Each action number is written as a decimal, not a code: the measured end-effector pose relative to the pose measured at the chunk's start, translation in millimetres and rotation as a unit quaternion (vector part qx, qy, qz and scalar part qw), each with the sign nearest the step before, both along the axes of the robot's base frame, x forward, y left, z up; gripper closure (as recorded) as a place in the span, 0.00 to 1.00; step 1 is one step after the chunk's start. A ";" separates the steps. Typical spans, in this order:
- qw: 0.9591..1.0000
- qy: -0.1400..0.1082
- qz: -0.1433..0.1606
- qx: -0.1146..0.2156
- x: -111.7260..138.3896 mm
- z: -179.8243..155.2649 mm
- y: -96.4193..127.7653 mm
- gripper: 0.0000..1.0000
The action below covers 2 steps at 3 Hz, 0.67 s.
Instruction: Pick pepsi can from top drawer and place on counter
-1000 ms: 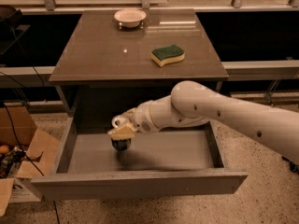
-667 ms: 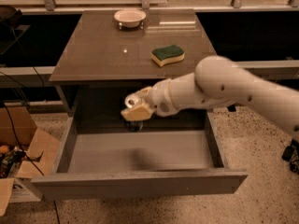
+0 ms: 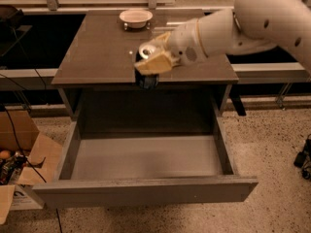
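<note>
My gripper [image 3: 151,62] is shut on the pepsi can [image 3: 146,77]. The can is dark blue with a silver top and hangs in the air at the front edge of the counter [image 3: 97,52]. Its lower part shows below my tan fingers [image 3: 156,63]. The white arm comes in from the upper right. The top drawer [image 3: 146,159] is pulled fully out below and its grey inside is empty.
A white bowl [image 3: 135,17] stands at the back of the counter. The arm hides the right part of the counter. A cardboard box [image 3: 22,154] with small items sits on the floor at the left. Black cables lie at the far right.
The gripper has lifted the can out of the drawer and up to the counter's front edge. The arm has swung up and now covers the green sponge.
</note>
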<state>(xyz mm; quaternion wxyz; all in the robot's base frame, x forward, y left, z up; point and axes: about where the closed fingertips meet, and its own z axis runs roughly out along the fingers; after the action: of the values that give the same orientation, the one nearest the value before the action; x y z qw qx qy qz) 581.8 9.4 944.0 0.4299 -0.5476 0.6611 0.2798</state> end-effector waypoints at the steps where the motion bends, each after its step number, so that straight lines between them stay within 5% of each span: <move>1: 1.000 -0.009 0.005 0.011 48.6 41.4 10.6 1.00; 2: 1.000 0.002 0.008 0.017 80.0 47.3 28.4 1.00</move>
<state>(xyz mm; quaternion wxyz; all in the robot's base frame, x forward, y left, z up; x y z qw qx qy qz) 661.8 37.8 991.2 0.4361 -0.5447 0.6525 0.2955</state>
